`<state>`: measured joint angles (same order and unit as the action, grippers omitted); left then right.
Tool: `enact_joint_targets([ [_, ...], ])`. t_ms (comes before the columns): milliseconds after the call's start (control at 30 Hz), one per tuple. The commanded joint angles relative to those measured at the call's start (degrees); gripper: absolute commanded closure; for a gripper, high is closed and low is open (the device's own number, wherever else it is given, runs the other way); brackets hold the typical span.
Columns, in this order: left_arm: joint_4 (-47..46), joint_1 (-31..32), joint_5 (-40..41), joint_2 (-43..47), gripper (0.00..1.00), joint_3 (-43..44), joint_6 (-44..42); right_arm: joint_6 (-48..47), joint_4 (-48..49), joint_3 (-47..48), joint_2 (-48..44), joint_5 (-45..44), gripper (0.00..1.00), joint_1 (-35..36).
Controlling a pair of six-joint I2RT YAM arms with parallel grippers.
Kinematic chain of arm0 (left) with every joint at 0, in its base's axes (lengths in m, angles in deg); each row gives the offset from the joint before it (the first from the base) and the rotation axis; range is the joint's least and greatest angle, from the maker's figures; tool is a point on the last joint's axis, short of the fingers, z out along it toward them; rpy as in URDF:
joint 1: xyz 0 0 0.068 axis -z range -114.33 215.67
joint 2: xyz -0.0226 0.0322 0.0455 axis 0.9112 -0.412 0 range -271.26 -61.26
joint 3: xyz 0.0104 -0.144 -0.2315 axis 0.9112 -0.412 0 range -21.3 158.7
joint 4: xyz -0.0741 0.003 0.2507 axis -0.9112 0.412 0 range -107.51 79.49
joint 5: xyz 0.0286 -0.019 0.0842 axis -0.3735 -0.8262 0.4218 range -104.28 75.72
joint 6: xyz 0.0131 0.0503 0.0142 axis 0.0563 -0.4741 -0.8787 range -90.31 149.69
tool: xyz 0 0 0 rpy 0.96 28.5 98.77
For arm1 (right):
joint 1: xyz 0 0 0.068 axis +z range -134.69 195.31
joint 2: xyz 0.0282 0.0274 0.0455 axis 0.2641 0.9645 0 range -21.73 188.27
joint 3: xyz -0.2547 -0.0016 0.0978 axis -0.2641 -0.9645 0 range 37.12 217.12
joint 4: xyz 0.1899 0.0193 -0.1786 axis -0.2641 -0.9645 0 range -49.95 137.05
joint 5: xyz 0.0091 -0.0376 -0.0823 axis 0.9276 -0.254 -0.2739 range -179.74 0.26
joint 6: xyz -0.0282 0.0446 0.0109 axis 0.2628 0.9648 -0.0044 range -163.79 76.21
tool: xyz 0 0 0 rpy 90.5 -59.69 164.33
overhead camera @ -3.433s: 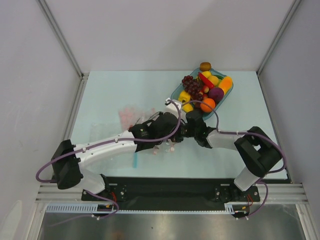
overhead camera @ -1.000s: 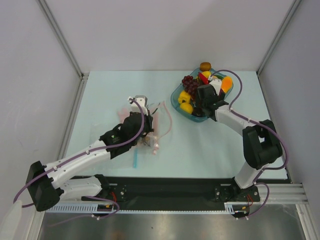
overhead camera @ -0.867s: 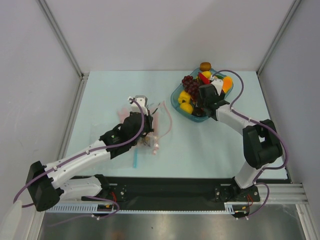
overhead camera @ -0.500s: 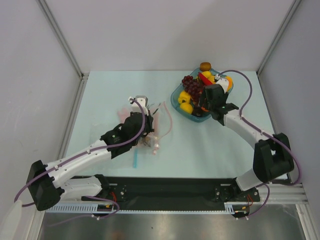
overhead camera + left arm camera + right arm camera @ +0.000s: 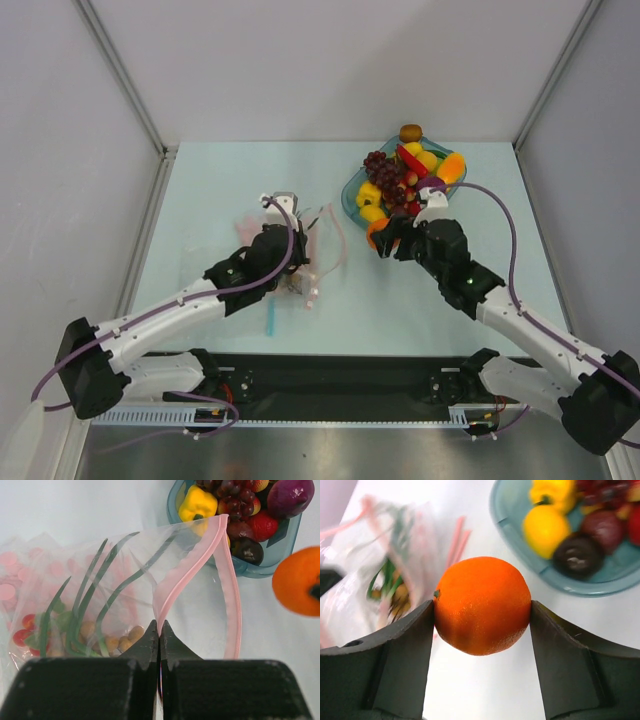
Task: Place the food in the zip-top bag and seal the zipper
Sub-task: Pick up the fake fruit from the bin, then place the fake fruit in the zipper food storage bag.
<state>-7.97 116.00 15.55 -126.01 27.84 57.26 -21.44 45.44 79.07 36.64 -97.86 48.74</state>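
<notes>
No text, label, brand, number or sign can be read in any of the views.
</notes>
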Motion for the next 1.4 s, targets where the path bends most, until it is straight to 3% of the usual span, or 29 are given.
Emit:
enact_joint_targets([
  [0, -1.1, -0.32, 0.85, -0.55, 1.0, 1.13, 0.73, -4.84, 11.34, -2.31, -4.56, 7.06, 0.49, 4.69],
  [233, -0.66, -0.32, 0.5, 0.59, 1.0, 1.13, 0.99, -7.76, 18.21, -5.65, -8.36, 13.82, 0.5, 9.11],
  [567, -4.44, 0.82, -10.83, 2.43, 1.0, 0.69, -2.61, -6.79, 26.47, -9.61, -6.87, 19.63, 0.5, 10.95],
  [833, -6.29, 3.28, -15.49, 3.14, 1.0, 0.95, -5.42, -7.76, 27.71, -8.73, -2.04, 18.32, 0.51, 12.98],
  [1033, -6.29, 4.25, -14.62, 4.28, 1.0, 0.78, -6.3, -7.23, 25.51, -7.15, 1.48, 11.82, 0.5, 13.5],
  [1300, -6.73, 4.25, -14.0, 8.84, 1.0, -0.36, -7.18, -6.35, 24.64, -3.11, 11.84, 11.37, 0.51, 14.91],
  [1333, -6.9, 4.25, -14.09, 9.29, 0.99, -0.54, -7.18, -6.44, 24.46, -2.15, 13.86, 11.28, 0.5, 15.34],
  [1367, -7.08, 4.25, -14.09, 9.64, 0.99, -0.8, -7.18, -6.61, 24.2, -1.53, 15.01, 10.67, 0.41, 16.13],
])
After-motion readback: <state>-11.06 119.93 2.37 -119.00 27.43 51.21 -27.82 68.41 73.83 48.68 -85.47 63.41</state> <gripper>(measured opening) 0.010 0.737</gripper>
